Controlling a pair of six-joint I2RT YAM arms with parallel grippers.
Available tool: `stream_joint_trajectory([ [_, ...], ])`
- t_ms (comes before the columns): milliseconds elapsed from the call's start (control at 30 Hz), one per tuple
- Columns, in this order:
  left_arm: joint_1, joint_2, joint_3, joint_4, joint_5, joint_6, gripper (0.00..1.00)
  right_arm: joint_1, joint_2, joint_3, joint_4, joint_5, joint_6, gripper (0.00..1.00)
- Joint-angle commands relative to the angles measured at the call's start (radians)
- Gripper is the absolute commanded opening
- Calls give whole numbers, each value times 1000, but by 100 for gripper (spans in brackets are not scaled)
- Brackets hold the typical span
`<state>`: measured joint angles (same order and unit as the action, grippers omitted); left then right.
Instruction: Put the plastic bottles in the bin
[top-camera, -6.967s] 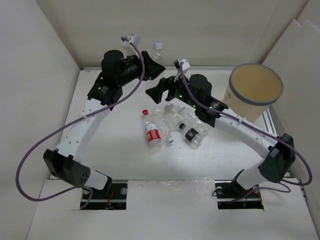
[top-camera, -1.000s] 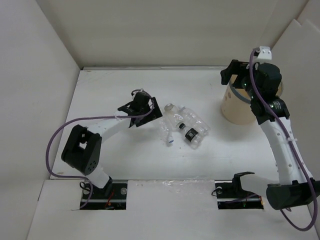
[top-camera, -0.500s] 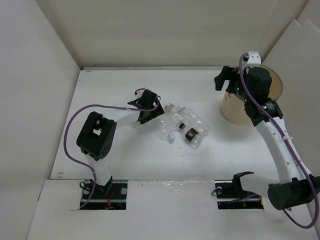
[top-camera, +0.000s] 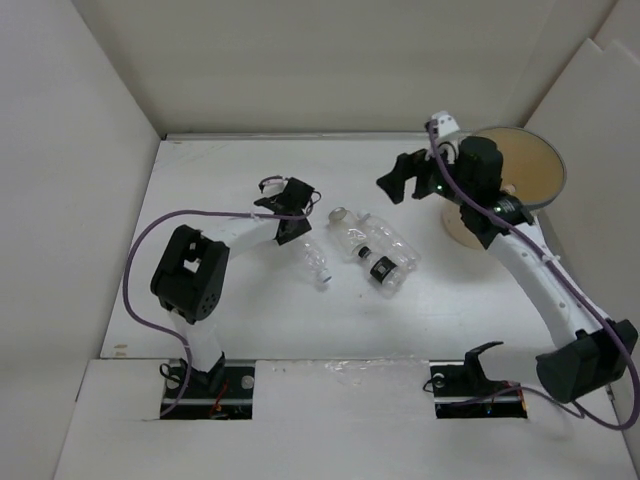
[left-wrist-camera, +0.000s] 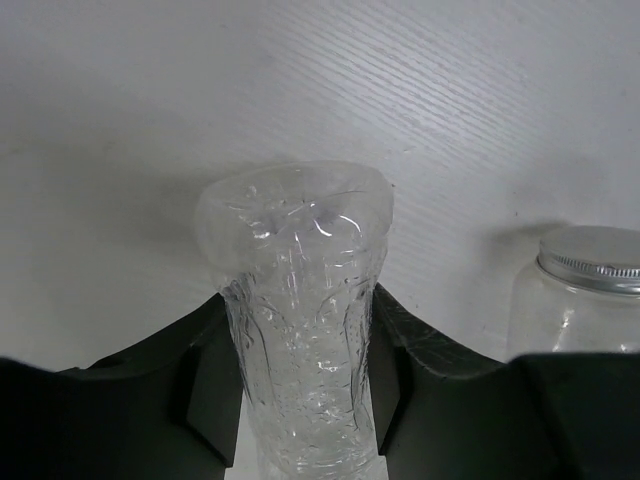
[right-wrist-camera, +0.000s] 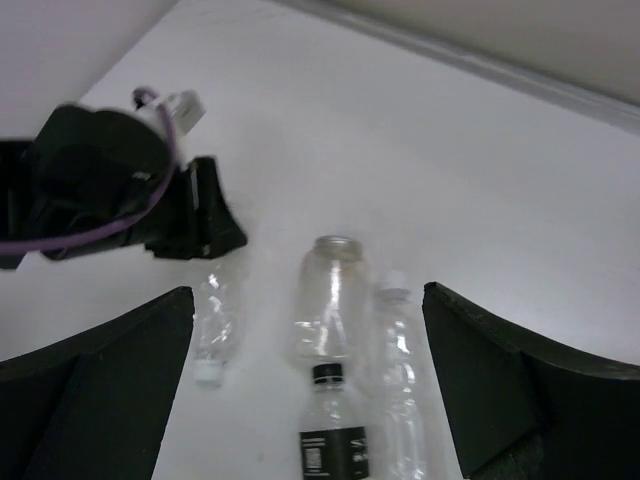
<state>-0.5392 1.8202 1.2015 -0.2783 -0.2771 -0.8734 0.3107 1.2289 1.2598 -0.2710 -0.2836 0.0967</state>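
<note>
**Bottle in the grip, bin across the counter.** The left claw (top-camera: 298, 232) is clamped on a clear white-capped bottle (top-camera: 315, 262). The left wrist view shows its fingers (left-wrist-camera: 205, 385) pressed to either side of the body, just short of the base. The bottle lies flat on the white counter (top-camera: 220, 180), cap pointing toward the arms' bases. It sits a little apart from the rest, so gripping it here likely keeps the fingers clear of its neighbours.

Just to its right lie three more pieces, packed side by side mid-counter. They are a jar (top-camera: 343, 222) with a silvery top, a black-label bottle (top-camera: 383, 270) and another clear bottle (top-camera: 397, 243).

The right claw (top-camera: 397, 178) hangs spread wide and empty above the counter, between this cluster and the bin (top-camera: 535, 165). Its camera faces the bottles, apparently ready for a pick of its own.

The bin stands at the far right, on the right arm's side and well apart from the gripped bottle. For the left arm that looks like a long carry across the cluster.
</note>
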Motion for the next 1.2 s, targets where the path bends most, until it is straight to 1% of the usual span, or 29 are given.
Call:
stream_joint_trajectory([
  [0, -1, -166, 58, -139, -183, 4, 0, 135, 50, -31, 96, -213, -46, 100],
  [67, -1, -209, 120, -174, -229, 51, 0, 195, 60, -60, 154, -233, -46, 100],
  [100, -1, -238, 145, -183, -229, 69, 0, 246, 60, -71, 182, -233, -32, 100],
  [200, -1, -257, 257, -235, -240, 102, 0, 316, 70, -82, 252, -233, -23, 100],
  [233, -1, -257, 283, -246, -231, 115, 0, 367, 84, -73, 262, -176, -23, 100],
  [300, -1, -268, 337, -256, -217, 125, 0, 415, 95, -43, 271, -105, -41, 100],
  [333, -1, -277, 352, -265, -205, 134, 0, 454, 109, -34, 271, -27, -41, 100],
  [533, -1, -326, 397, -265, -110, 154, 0, 488, 173, 24, 315, 90, -41, 100],
  [600, -1, -338, 397, -265, -83, 154, 0, 527, 184, 24, 337, 193, -55, 100],
  [700, -1, -360, 397, -256, -74, 154, 0, 547, 213, 35, 346, 326, -66, 100],
  [733, -1, -370, 397, -256, -74, 154, 0, 547, 222, 45, 346, 340, -66, 100],
  [767, -1, -371, 397, -256, -60, 154, 0, 547, 243, 46, 346, 340, -66, 100],
  [900, -1, -404, 388, -234, -30, 154, 0, 556, 305, 87, 346, 255, -45, 100],
  [1000, -1, -426, 379, -213, 1, 154, 0, 565, 348, 113, 355, 254, -23, 100],
  [1033, -1, -435, 379, -213, 13, 154, 0, 565, 357, 113, 355, 254, -23, 99],
  [1067, -1, -435, 369, -213, 13, 154, 0, 565, 357, 127, 355, 254, -23, 96],
  [1100, -1, -435, 369, -202, 13, 154, 3, 565, 371, 138, 355, 254, -23, 92],
  [1133, -1, -446, 369, -202, 13, 154, 7, 565, 371, 138, 366, 264, -12, 81],
  [1167, -1, -446, 359, -202, 13, 165, 14, 565, 371, 138, 366, 264, -12, 46],
])
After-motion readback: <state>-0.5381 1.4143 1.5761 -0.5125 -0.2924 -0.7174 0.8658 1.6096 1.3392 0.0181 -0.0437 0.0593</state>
